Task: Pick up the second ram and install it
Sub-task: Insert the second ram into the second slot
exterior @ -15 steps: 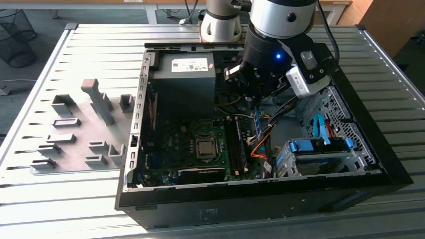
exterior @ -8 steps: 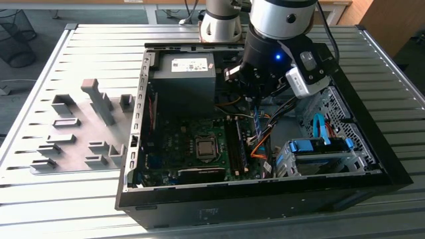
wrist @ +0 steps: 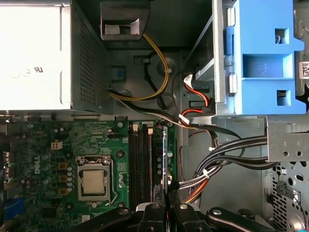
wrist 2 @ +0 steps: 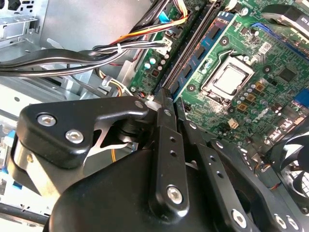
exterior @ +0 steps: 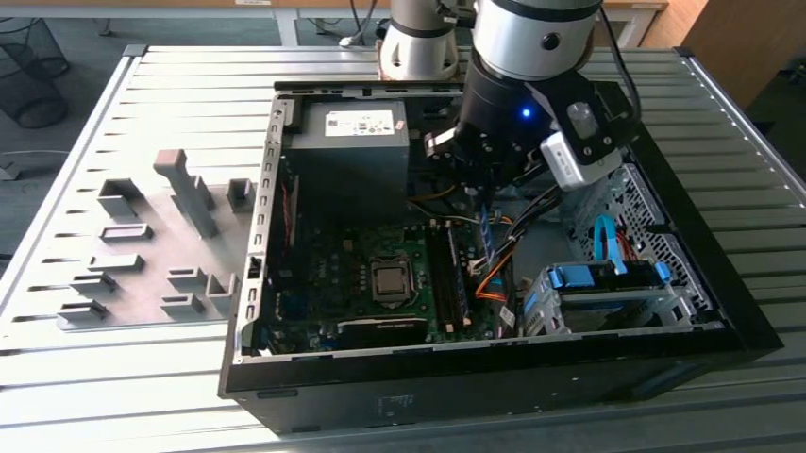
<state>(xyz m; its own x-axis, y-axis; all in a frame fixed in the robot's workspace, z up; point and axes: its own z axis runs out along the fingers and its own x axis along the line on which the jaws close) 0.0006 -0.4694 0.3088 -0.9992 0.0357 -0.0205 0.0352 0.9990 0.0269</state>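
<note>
My gripper [exterior: 484, 195] hangs inside the open computer case [exterior: 705, 311], shut on the second ram [exterior: 488, 236], a thin dark stick with a bluish tint. In the first wrist view the ram [wrist: 165, 164] shows edge-on, running out from the closed fingertips [wrist: 155, 210], just beside the long black memory slots [wrist: 139, 159]. The second wrist view shows its face with black chips [wrist 2: 205, 46] reaching away from the gripper [wrist 2: 168, 99], alongside the slots [wrist 2: 186, 46]. Whether it touches a slot I cannot tell.
The CPU socket [exterior: 392, 280] lies to the exterior view's left of the slots. A power supply [exterior: 346, 142] fills the case's far corner. Cable bundles [wrist: 227, 150] and a blue drive cage [exterior: 605, 278] crowd the exterior view's right. Grey fixture blocks [exterior: 151, 245] stand outside the case.
</note>
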